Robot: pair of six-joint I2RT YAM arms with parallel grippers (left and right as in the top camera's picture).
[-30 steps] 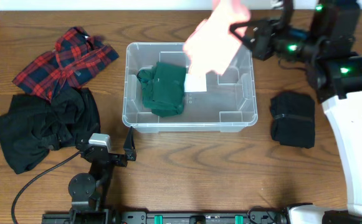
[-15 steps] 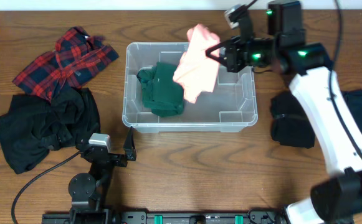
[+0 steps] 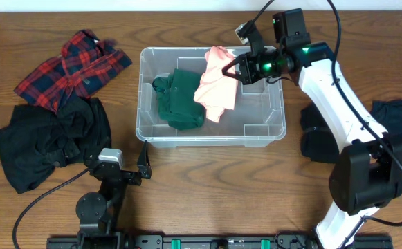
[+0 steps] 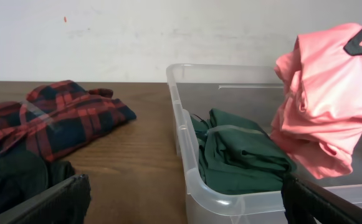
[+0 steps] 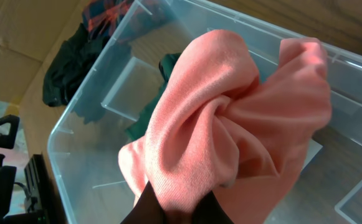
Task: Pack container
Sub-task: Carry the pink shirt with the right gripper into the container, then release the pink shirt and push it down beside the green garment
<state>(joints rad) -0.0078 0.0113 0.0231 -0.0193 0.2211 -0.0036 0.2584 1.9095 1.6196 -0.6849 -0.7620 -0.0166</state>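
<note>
Over the middle of the clear container (image 3: 211,137), which sits on the counter (image 3: 207,187), the right tool (image 3: 234,69) is clenched on a bunched pink garment (image 3: 216,90) (a folded green garment (image 3: 181,102) lies inside, left). The left tool (image 4: 185,183) rests released near its front-left corner.

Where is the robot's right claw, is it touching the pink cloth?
Touching. In the right wrist view, the right end effector pinches a fold of the pink cloth, with no gap between them.
</note>
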